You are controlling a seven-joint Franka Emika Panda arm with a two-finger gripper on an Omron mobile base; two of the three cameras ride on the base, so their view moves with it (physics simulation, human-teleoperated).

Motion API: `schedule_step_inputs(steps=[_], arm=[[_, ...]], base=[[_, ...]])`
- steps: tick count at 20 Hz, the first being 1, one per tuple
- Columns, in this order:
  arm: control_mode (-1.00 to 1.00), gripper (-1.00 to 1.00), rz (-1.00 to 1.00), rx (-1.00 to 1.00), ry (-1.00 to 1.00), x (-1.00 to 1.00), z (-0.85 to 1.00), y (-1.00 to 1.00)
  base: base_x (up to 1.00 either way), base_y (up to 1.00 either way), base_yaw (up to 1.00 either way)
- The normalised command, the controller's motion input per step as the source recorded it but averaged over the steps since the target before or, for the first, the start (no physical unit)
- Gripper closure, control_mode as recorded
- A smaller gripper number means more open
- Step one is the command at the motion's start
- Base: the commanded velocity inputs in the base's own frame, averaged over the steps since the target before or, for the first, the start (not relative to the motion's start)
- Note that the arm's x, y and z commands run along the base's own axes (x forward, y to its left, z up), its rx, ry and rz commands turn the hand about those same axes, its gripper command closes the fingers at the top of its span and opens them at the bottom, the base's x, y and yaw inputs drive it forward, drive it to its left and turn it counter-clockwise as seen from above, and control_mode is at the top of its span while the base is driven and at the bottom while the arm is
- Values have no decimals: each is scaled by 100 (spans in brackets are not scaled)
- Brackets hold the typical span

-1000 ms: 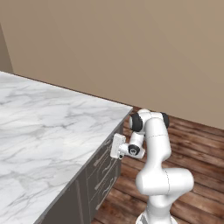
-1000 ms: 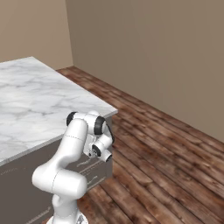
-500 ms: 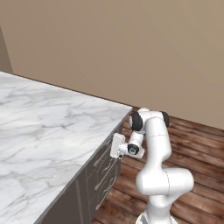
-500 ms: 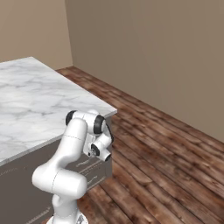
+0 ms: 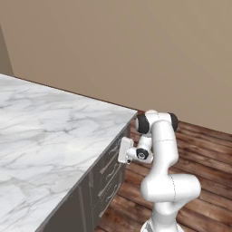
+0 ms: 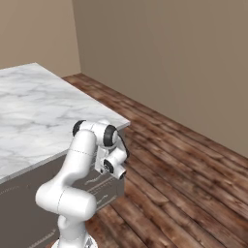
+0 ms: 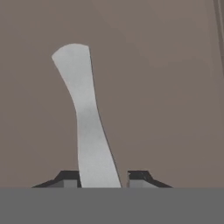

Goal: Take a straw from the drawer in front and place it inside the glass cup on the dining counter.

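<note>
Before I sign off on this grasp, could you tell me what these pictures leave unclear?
- Straw: inside the closed drawer, hidden by its front in the hand view.
- Gripper contact: its fingertips flank the handle, but the bottom edge cuts them off, so a firm hold cannot be confirmed.
- Gripper in the base views: the white hand covers it against the cabinet.
- Counter: cropped at the left edge, so the cup's spot is unknown.

I am standing in a kitchen. A big white marble counter [image 5: 50, 136] is sitting on dark cabinets with drawers [image 5: 111, 174] and silver handles [image 7: 87, 127]. Brown wood boards are covering the floor [image 6: 179, 164], and tan walls [image 5: 136, 50] are going around the room.
</note>
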Motion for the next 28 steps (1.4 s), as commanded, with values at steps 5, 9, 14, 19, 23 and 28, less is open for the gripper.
schedule_step_inputs(steps=[5,9,14,19,23,28], arm=[[-100,100,8,9,-3,-48,-6,-100],[-100,100,8,10,-5,-57,-11,-100],[-100,100,10,6,-6,-66,-14,-100],[-100,100,12,5,-9,-67,-13,-100],[-100,100,13,4,-10,-64,-7,-100],[-100,100,13,2,-10,-60,-7,-100]], base=[[0,0,0],[0,0,0],[0,0,0],[0,0,0],[0,0,0],[0,0,0]])
